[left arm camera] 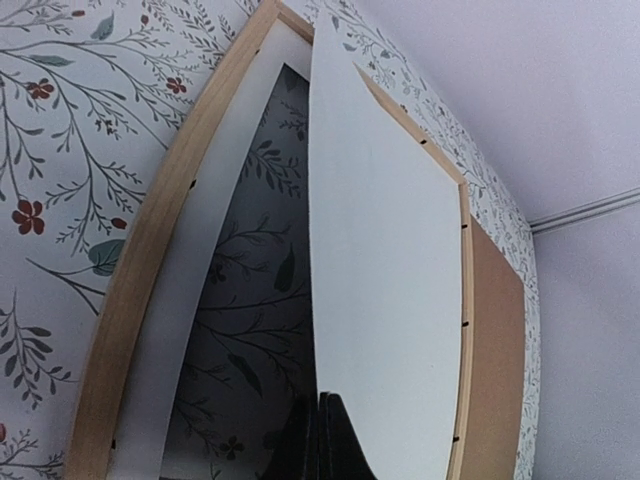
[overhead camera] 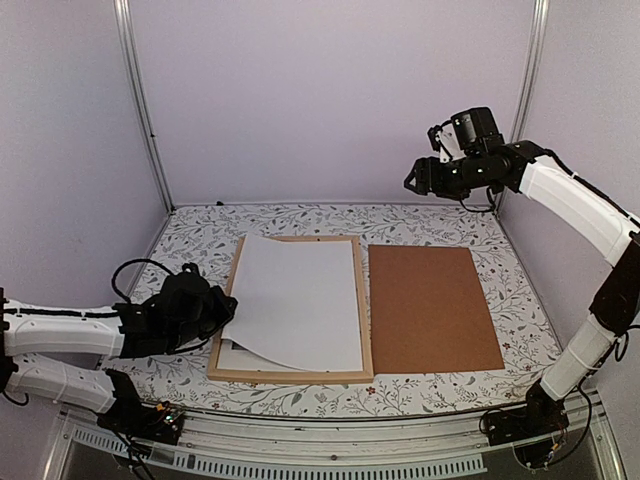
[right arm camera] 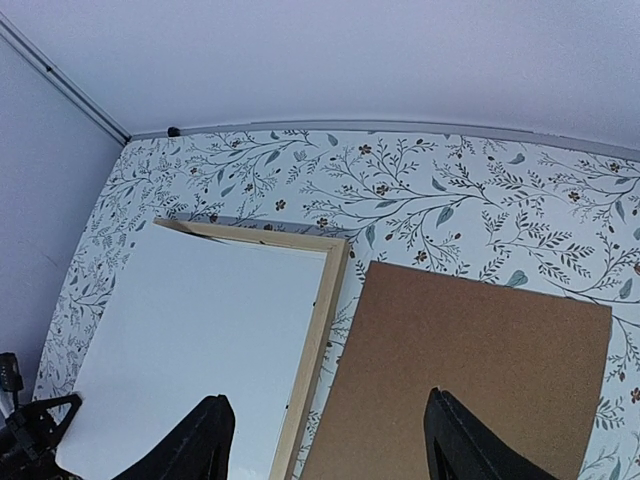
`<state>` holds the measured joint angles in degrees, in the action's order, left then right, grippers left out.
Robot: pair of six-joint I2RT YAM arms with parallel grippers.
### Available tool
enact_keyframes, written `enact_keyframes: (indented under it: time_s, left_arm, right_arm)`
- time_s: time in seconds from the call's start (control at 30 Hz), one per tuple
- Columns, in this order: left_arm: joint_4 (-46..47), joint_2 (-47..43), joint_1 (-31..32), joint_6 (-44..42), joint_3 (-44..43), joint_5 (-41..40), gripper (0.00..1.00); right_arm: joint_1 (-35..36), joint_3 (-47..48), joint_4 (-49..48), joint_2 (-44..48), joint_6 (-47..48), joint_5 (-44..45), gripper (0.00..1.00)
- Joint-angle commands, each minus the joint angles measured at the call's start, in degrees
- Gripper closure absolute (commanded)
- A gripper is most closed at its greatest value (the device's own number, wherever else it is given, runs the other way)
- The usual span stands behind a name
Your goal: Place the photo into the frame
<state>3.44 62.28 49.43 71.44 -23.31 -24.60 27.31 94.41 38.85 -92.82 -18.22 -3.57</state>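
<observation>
At the rim of the frame (overhead camera: 300,377), left pincer (left arm camera: 320,430) clenched on the photo (overhead camera: 300,300); right pincer (right arm camera: 326,400) released.

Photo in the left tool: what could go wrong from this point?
1. The left tool pinches the photo at one near edge and the sheet bows; it could crease or slip.
2. Its far left corner lies over the frame rail, so it may settle on wood, not inside.
3. The right tool hangs open and high, steadying nothing.
</observation>
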Motion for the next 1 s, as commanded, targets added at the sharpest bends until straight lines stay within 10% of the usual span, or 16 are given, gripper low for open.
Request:
enact_keyframes:
  time_s: [0.0, 0.97]
  left_arm:
    - [-1.5, -1.8, 0.7, 1.1, 0.4, -3.2, 1.0]
    - [1.9, 5.6, 0.7, -5.2, -4.0, -0.1, 1.0]
  right_arm:
    - [-0.1, -0.3, -1.4, -0.7, 0.3, -0.6, 0.31]
    - [-0.1, -0.5, -0.8, -0.4, 0.5, -0.5, 0.31]
